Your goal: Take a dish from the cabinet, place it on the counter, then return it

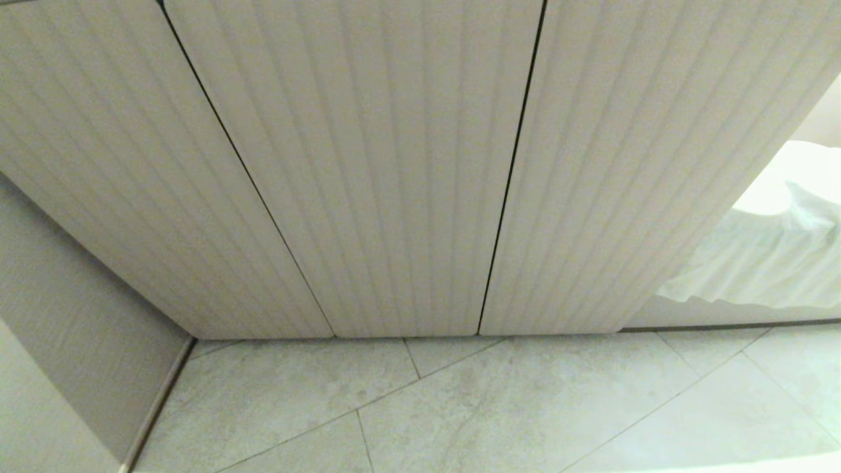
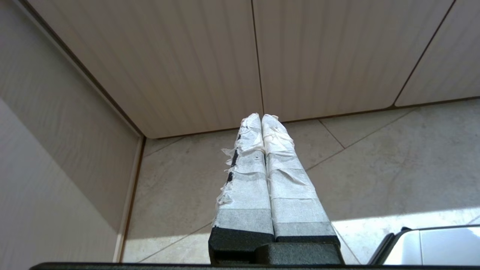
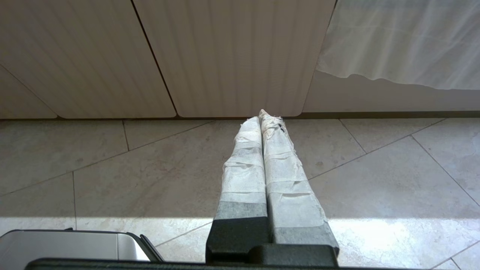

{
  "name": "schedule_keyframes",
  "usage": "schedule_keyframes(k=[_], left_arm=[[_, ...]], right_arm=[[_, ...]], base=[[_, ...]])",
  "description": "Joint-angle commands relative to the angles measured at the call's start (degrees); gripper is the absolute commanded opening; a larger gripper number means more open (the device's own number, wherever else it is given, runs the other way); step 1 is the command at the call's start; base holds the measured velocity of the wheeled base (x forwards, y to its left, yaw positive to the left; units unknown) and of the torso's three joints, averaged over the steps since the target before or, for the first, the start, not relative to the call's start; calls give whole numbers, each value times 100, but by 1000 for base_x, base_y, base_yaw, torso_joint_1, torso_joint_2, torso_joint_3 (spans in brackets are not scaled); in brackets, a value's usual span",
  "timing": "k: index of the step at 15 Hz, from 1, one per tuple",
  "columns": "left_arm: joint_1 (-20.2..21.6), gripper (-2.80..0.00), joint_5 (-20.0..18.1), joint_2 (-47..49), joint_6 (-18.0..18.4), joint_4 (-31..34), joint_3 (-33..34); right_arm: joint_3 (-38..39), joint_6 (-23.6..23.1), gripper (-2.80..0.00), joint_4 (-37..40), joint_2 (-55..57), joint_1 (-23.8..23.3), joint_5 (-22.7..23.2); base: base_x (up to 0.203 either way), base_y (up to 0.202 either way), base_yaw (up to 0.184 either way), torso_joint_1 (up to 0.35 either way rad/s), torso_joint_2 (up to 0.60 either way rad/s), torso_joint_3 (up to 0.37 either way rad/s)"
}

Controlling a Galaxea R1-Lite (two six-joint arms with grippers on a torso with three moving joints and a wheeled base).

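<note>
Right now the cabinet fills most of the head view, its three tall pale ribbed doors all shut, with thin dark gaps running between them. Below the doors lies a floor of large pale stone tiles with diagonal joints. A plain wall panel meets the cabinet at the robot's left, with a thin metal strip along its foot. To the right of the cabinet hangs a white cloth, draped in folds over some surface. Neither arm shows in the head view.

The dish is nowhere to be seen in any view, and with the doors closed the inside of the cabinet is hidden. The counter does not show either.

Seen from the left wrist, the left gripper is held well above the tiles and points toward the foot of the cabinet near the corner with the wall panel. Its two tape-wrapped fingers are pressed together along their whole length, with nothing between them. Seen from the right wrist, the right gripper is likewise well above the floor, aimed at the bottom edge of a door close to the cloth, and its wrapped fingers are also together and empty.
</note>
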Motion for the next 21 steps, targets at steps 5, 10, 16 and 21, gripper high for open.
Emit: schedule_keyframes(k=[5,10,16,21], left_arm=[[2,-280,45,-2,-408,16,1],[2,-280,45,-2,-425,16,1],[2,-280,45,-2,-442,16,1],[2,-280,46,-2,-442,16,1]], right_arm=[[0,0,-280,0,0,5,0],[0,0,-280,0,0,5,0],[0,0,-280,0,0,6,0],[0,0,-280,0,0,5,0]], base=[[0,0,0,0,0,0],[0,0,0,0,0,0],[0,0,0,0,0,0],[0,0,0,0,0,0]])
